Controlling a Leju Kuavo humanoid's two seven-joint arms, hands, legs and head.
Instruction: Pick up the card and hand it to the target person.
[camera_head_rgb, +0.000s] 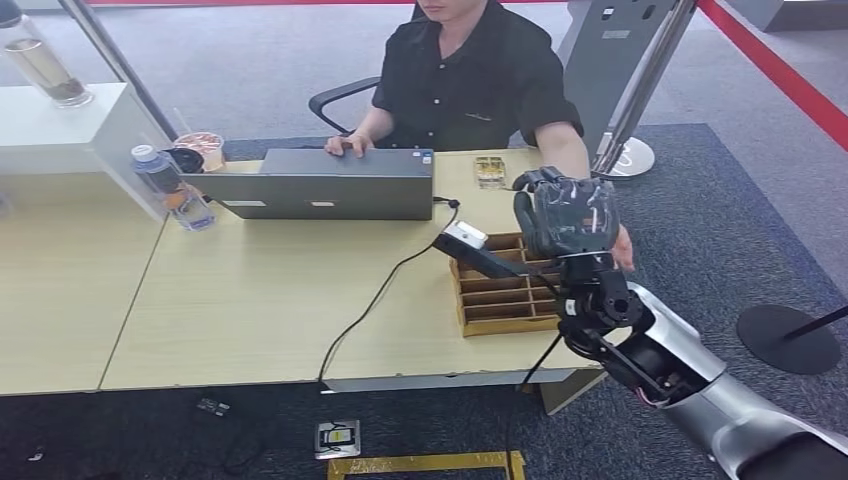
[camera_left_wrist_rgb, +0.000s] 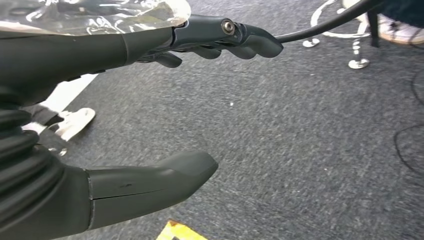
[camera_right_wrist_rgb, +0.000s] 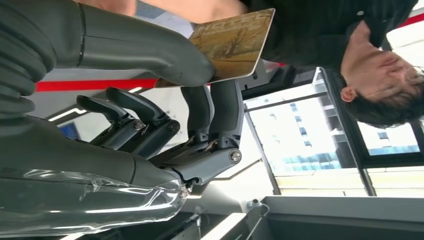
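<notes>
In the right wrist view a card (camera_right_wrist_rgb: 235, 42) with a brownish printed face is pinched between the thick thumb and the dark fingers (camera_right_wrist_rgb: 212, 112) of my right hand (camera_right_wrist_rgb: 165, 95). From the head view my right hand (camera_head_rgb: 565, 215) is raised above the wooden organizer (camera_head_rgb: 505, 290) at the table's right side, its back toward the camera, so the card is hidden there. The person in a black shirt (camera_head_rgb: 470, 75) sits behind the desk, with one hand (camera_head_rgb: 622, 247) reaching just behind my right hand. My left hand (camera_left_wrist_rgb: 150, 115) hangs over grey carpet, fingers apart and holding nothing.
A grey laptop (camera_head_rgb: 325, 184) stands before the person, with its cable running off the front edge. A water bottle (camera_head_rgb: 170, 188) and a cup (camera_head_rgb: 203, 148) are at the back left. A small gold-coloured item (camera_head_rgb: 489, 171) lies near the laptop. A white device (camera_head_rgb: 465, 236) rests by the organizer.
</notes>
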